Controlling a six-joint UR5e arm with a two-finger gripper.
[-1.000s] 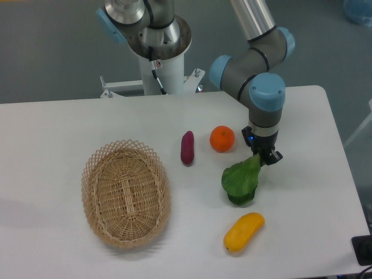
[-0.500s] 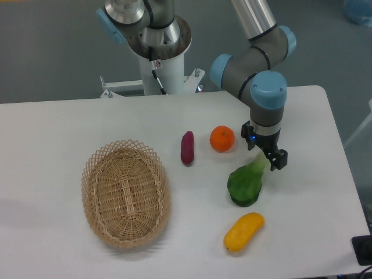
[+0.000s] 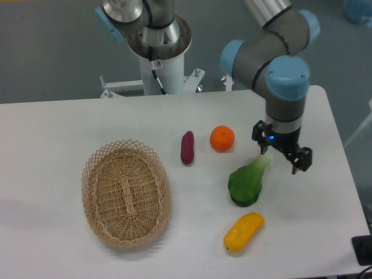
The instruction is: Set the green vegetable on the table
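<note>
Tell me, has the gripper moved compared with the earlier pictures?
Yes. The gripper went right, away from the orange, leaving the green vegetable on the table.

The bok choy [image 3: 247,182] lay on the white table [image 3: 64,128], its pale stalk pointing up toward the gripper [image 3: 283,155], whose fingers stood apart just beside the stalk tip. An orange [image 3: 222,139] sat above-left of the bok choy, a purple sweet potato [image 3: 187,147] farther left, a yellow fruit [image 3: 243,231] below it, a wicker basket [image 3: 125,193] well left.
</note>
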